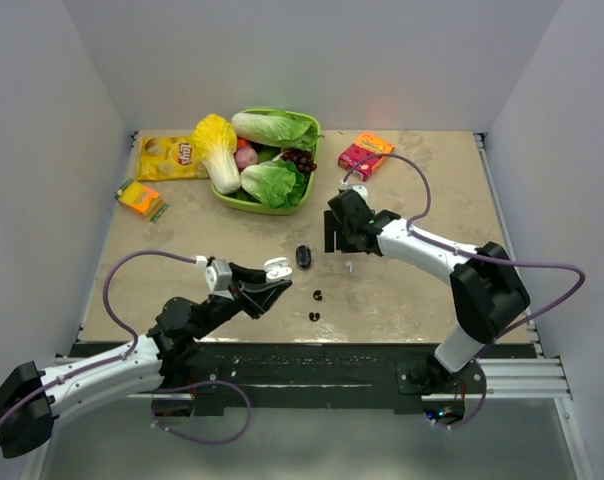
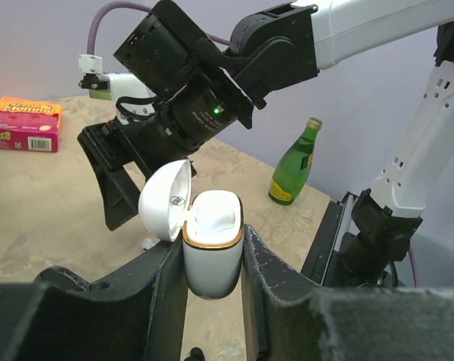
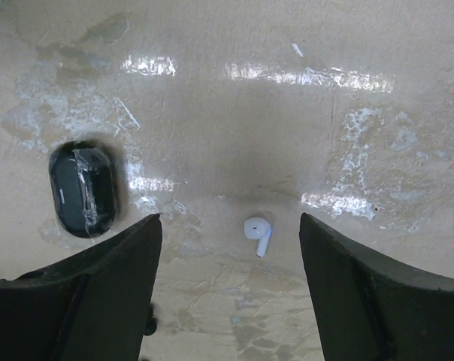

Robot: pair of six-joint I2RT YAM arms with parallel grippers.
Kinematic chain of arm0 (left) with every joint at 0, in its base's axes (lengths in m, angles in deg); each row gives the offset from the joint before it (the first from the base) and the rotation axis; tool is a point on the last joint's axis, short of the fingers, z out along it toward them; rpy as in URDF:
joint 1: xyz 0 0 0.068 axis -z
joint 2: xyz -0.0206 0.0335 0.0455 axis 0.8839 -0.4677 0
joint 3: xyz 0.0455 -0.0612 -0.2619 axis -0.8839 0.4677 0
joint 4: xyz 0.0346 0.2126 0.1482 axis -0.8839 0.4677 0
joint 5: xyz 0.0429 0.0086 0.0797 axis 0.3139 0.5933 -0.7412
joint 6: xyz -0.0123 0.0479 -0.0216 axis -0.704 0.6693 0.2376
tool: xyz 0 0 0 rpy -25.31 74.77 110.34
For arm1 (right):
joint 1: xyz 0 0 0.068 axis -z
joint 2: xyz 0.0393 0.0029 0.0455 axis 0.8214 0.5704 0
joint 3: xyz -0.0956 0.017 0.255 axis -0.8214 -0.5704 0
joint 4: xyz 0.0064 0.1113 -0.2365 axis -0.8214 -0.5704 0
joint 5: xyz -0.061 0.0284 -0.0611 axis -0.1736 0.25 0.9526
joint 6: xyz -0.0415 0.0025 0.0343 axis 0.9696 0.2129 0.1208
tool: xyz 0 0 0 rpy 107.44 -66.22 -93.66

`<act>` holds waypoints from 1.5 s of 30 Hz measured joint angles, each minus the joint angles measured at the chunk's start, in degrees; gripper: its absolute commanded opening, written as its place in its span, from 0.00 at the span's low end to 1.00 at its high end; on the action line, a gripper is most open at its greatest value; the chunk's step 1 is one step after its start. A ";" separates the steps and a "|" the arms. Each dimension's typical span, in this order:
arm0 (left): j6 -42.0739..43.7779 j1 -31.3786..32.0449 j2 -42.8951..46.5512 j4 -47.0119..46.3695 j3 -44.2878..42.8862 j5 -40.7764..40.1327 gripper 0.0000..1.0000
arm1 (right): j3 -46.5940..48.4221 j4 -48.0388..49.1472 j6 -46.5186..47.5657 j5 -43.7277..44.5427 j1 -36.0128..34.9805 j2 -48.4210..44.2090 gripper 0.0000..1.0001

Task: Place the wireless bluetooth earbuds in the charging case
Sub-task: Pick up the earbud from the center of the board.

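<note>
My left gripper (image 1: pixel 271 287) (image 2: pixel 212 242) is shut on the white charging case (image 1: pixel 277 267) (image 2: pixel 210 259) and holds it above the table, lid open. Its cavity looks empty. My right gripper (image 1: pixel 334 243) (image 3: pixel 228 218) is open and hovers low over the table. A small white stemmed earbud (image 3: pixel 257 232) (image 1: pixel 349 266) lies on the table between its fingers, untouched. Two tiny black buds (image 1: pixel 317 295) (image 1: pixel 314 317) lie near the front middle; one of them peeks in at the bottom of the left wrist view (image 2: pixel 191 353).
A black oval case (image 1: pixel 303 256) (image 3: pixel 83 189) lies left of the right gripper. A green basket (image 1: pixel 312 160) of vegetables, a chips bag (image 1: pixel 168 156), a pink-orange box (image 1: pixel 365 154) and an orange packet (image 1: pixel 140 198) sit at the back. A green bottle (image 2: pixel 295 169) stands behind the right arm.
</note>
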 measured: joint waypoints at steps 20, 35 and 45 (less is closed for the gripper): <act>-1.16 0.35 0.07 -1.09 1.70 0.28 0.00 | 0.39 -3.85 5.35 -4.50 0.94 6.19 0.62; -1.66 0.74 -1.70 -5.35 3.74 0.61 0.00 | 6.23 -8.24 5.35 -6.47 1.73 12.72 0.53; -1.77 0.74 -2.32 -7.10 3.98 1.03 0.00 | 3.74 -6.73 5.31 -6.54 1.73 11.13 0.52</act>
